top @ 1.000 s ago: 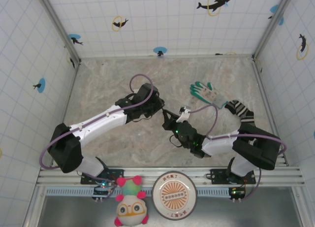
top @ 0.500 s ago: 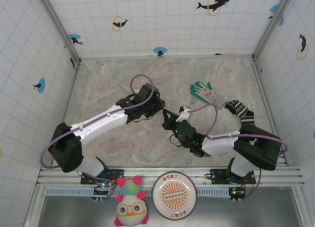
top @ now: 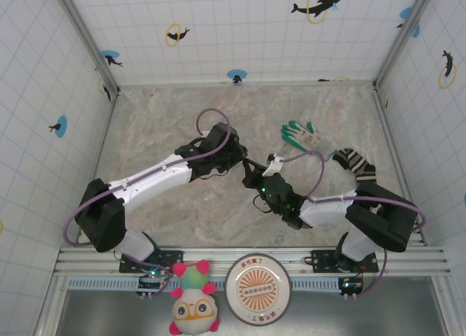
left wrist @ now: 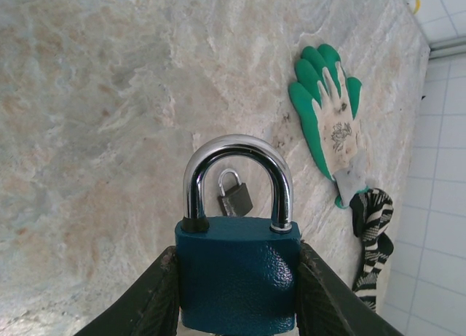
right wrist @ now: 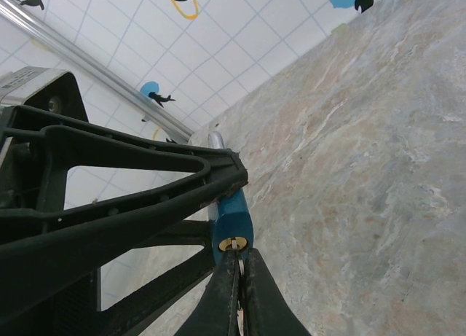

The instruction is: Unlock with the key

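Left end effector (left wrist: 238,296) is clamping the blue padlock (left wrist: 237,270); we are pressing our closed right end effector (right wrist: 237,278) to its keyhole (right wrist: 233,243) (key presumably pinched inside, unseen), where off-axis twisting risks jamming it.

The key cannot be made out between the pressed-together fingers of the right claw (right wrist: 237,270), whose tips meet the brass keyway (right wrist: 233,243) of the blue padlock (left wrist: 239,274). The left claw (left wrist: 237,292) grips the padlock's body, and its silver shackle (left wrist: 237,150) is seated.
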`<state>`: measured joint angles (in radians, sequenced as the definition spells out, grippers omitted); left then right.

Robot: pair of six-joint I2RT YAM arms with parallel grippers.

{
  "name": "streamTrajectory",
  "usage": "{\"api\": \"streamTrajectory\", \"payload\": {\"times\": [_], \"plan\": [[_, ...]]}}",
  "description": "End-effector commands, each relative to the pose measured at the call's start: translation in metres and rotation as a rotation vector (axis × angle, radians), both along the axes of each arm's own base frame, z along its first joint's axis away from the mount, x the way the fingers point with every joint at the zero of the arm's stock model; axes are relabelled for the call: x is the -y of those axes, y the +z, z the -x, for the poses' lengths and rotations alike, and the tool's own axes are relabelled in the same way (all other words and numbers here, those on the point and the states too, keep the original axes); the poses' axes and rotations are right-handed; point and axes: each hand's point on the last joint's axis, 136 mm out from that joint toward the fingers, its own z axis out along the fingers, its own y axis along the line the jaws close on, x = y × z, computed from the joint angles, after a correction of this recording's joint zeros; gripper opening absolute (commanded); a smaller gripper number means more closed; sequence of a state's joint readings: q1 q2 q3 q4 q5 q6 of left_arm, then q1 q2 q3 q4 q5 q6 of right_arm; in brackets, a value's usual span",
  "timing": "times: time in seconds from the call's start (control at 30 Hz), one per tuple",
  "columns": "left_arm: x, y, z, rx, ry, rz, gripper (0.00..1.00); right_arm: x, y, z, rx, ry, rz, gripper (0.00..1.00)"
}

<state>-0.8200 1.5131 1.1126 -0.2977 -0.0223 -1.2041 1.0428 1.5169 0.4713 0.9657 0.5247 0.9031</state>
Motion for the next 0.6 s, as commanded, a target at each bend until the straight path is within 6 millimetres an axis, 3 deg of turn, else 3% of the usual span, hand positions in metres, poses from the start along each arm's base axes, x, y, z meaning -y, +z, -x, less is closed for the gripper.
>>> {"api": "streamTrajectory", "payload": {"times": [0.0, 0.2, 0.57], "plan": [[0.039, 0.014, 0.031, -0.030, -0.189, 0.075, 0.00, -0.005, 0.049, -0.018, 0.080, -0.010, -0.084, 0.00], [0.040, 0.015, 0.032, -0.023, -0.197, 0.078, 0.00, -0.001, 0.056, -0.020, 0.096, -0.008, -0.083, 0.00], [0.039, 0.024, 0.031, 0.015, -0.209, 0.085, 0.00, 0.005, 0.051, -0.015, 0.082, 0.004, -0.077, 0.00]]}}
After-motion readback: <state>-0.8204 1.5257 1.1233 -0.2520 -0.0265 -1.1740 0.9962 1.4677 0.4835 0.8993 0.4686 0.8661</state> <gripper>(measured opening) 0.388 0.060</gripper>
